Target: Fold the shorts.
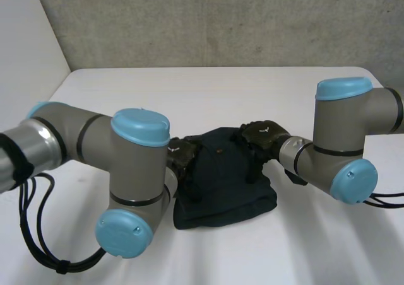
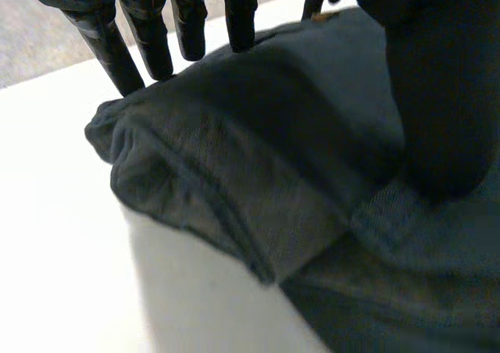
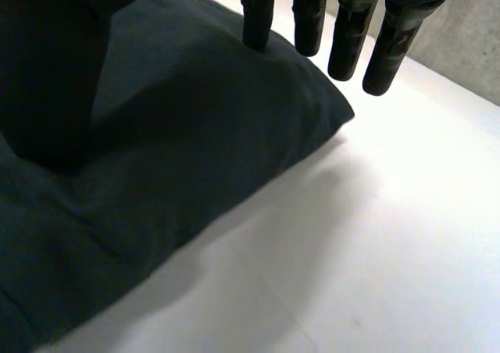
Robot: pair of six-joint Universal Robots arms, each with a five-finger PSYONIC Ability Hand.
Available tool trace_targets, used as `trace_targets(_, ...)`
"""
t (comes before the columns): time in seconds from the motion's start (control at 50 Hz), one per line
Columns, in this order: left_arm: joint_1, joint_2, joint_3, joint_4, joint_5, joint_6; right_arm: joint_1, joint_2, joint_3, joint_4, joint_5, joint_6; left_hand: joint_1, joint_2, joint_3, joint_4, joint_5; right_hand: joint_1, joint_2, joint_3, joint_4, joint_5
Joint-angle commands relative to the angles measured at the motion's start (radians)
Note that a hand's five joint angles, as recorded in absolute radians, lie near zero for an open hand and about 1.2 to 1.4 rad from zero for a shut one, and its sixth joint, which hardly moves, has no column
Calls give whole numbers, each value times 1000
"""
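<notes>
**Resting both hands on the bundled shorts**

Lying on the near middle of the white table [image 1: 189,89], the dark navy shorts [image 1: 224,184] are gathered into a compact, roughly square bundle with a rounded far edge and a straighter near hem. The left hand [image 1: 183,156] sits on the bundle's left side and the right hand [image 1: 265,135] on its far right side, with the cloth between them.

Seen from the left wrist, the left hand's fingers [image 2: 187,25] are straight and spread, their tips touching a raised fold of the shorts [image 2: 258,173], while the thumb [image 2: 437,95] presses down on the cloth well apart from them. Bare table [image 2: 55,236] lies just beside that folded edge.

Seen from the right wrist, the right hand's fingers [image 3: 258,17] are also straight. Two tips meet the ridge of the shorts [image 3: 180,142] near a corner, and the others hang just past it over the table [image 3: 375,236]. Its thumb [image 3: 55,72] rests on the fabric, apart from the fingers.

A grey concrete wall [image 1: 221,20] stands beyond the table's far edge.
</notes>
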Motion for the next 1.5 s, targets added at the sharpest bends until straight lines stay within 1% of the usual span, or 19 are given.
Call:
trace_targets(0.02,43,-58,26,-8,4,126,1,11,22,-10,13,-76,-11,-18,-30,-21,-39,-4,-43,-38,-59,-61)
trace_targets(0.1,66,-59,21,1,14,186,3,9,39,-33,12,-77,-11,-18,-30,-21,-39,-4,-43,-38,-59,-61)
trace_targets(0.24,60,-24,26,4,37,197,6,-35,93,-113,13,-70,-13,-21,-33,-24,-42,-4,-43,-38,-59,-61)
trace_targets(0.36,57,109,11,4,112,195,4,-136,147,-194,24,-44,-17,-24,-37,-28,-45,-4,-43,-38,-59,-61)
trace_targets(0.38,58,131,9,3,122,192,1,-179,160,-220,38,-16,-17,-24,-37,-28,-45,-4,-43,-38,-59,-61)
trace_targets(0.4,63,176,3,-2,138,191,1,-200,167,-229,49,1,-17,-24,-37,-28,-45,-4,-43,-38,-59,-61)
trace_targets(0.44,69,218,-3,-5,147,189,1,-248,176,-246,78,34,-17,-24,-37,-28,-45,-4,-43,-38,-59,-61)
trace_targets(0.46,75,249,-8,-5,150,187,1,-297,177,-252,114,68,-17,-24,-37,-28,-45,-4,-43,-38,-59,-61)
trace_targets(0.52,113,357,-17,-8,153,186,-2,-371,171,-251,174,108,-17,-24,-37,-28,-45,-4,-43,-38,-59,-61)
trace_targets(0.54,127,379,-17,-10,153,184,-10,-415,168,-249,214,129,-17,-24,-37,-28,-45,-4,-43,-38,-59,-61)
trace_targets(0.58,167,459,-15,-17,152,169,-22,-455,164,-242,251,134,-17,-24,-37,-28,-45,-4,-43,-38,-59,-61)
trace_targets(0.62,192,506,-11,-40,152,149,-37,-507,153,-204,298,133,-17,-24,-37,-28,-45,-4,-43,-38,-59,-61)
trace_targets(0.64,216,545,-2,-78,150,128,-42,-520,145,-182,312,133,-17,-24,-37,-28,-45,-4,-43,-38,-59,-61)
trace_targets(0.68,239,574,8,-131,153,108,-59,-541,116,-109,329,134,-17,-24,-37,-28,-45,-4,-43,-38,-59,-61)
trace_targets(0.72,274,602,27,-200,156,88,-66,-546,98,-59,329,140,-17,-24,-37,-28,-45,-4,-43,-38,-59,-61)
trace_targets(0.76,290,609,40,-224,158,82,-74,-553,90,-10,325,145,-17,-24,-37,-28,-45,-4,-43,-38,-59,-61)
trace_targets(0.8,302,615,46,-244,161,74,-76,-561,90,2,325,146,-17,-24,-37,-28,-45,-4,-43,-38,-59,-61)
trace_targets(0.98,305,654,28,-244,161,68,-76,-580,104,4,320,145,-17,-24,-37,-28,-45,-4,-43,-38,-59,-61)
trace_targets(1.5,308,646,-2,-241,164,69,-74,-589,128,2,316,137,-17,-24,-37,-28,-45,-4,-43,-38,-59,-61)
